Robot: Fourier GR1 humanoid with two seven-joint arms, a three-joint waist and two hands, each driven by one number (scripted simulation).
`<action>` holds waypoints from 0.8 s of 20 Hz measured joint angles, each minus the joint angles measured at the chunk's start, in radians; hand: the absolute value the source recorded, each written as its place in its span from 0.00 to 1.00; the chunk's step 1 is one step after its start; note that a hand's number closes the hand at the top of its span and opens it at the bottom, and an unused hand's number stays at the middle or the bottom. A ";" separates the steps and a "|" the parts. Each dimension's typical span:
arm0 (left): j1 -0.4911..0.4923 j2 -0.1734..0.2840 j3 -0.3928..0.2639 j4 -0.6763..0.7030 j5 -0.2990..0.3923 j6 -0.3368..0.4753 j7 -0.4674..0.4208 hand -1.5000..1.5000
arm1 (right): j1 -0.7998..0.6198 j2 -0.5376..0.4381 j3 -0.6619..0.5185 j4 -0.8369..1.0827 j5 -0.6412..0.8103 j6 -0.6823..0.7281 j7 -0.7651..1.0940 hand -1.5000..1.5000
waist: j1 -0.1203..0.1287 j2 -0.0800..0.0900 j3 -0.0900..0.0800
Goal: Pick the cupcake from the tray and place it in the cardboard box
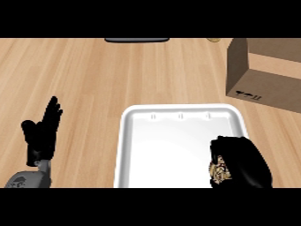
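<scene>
Resting at the lower left of the frame, the left hand stands open and idle, fingers straight and pointing up, well apart from everything the task concerns. The white tray fills the lower middle, its floor bare but for its lower right corner. There the right hand curls round the cupcake, of which only a patterned sliver shows at the fingers' left edge. The cardboard box sits at the upper right, up and slightly right of that hand, so the carry likely goes up the frame, the right hand far nearer.
</scene>
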 measured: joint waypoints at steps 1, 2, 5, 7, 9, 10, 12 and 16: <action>0.001 -0.001 0.001 -0.002 -0.002 0.003 -0.001 0.50 | 0.018 -0.044 -0.016 -0.042 -0.018 0.000 -0.045 1.00 | -0.002 0.000 0.000; 0.001 -0.001 0.002 -0.004 -0.002 0.005 0.004 0.50 | 0.030 -0.085 -0.041 -0.088 -0.041 0.008 -0.082 1.00 | -0.004 0.000 0.000; 0.009 -0.004 0.007 0.002 -0.003 0.004 -0.006 0.50 | 0.089 -0.186 -0.126 -0.243 -0.113 0.025 -0.158 1.00 | -0.010 0.000 0.000; 0.005 -0.005 0.009 0.000 -0.003 0.004 -0.001 0.50 | 0.111 -0.223 -0.202 -0.341 -0.179 0.045 -0.176 1.00 | -0.011 0.000 -0.001; 0.005 -0.004 0.011 0.000 -0.004 0.002 -0.005 0.50 | 0.139 -0.249 -0.293 -0.421 -0.254 0.061 -0.189 1.00 | -0.012 0.000 -0.001; 0.010 -0.005 0.008 -0.007 -0.005 0.000 -0.005 0.50 | 0.141 -0.260 -0.346 -0.454 -0.296 0.074 -0.188 1.00 | -0.011 0.000 -0.001; 0.015 -0.010 0.009 0.005 -0.008 -0.003 -0.022 0.50 | 0.157 -0.278 -0.440 -0.502 -0.353 0.100 -0.190 1.00 | -0.012 0.000 -0.001; 0.004 -0.012 0.004 -0.010 -0.018 0.001 0.001 0.50 | 0.103 -0.304 -0.645 -0.501 -0.506 0.169 -0.183 1.00 | -0.002 0.002 -0.001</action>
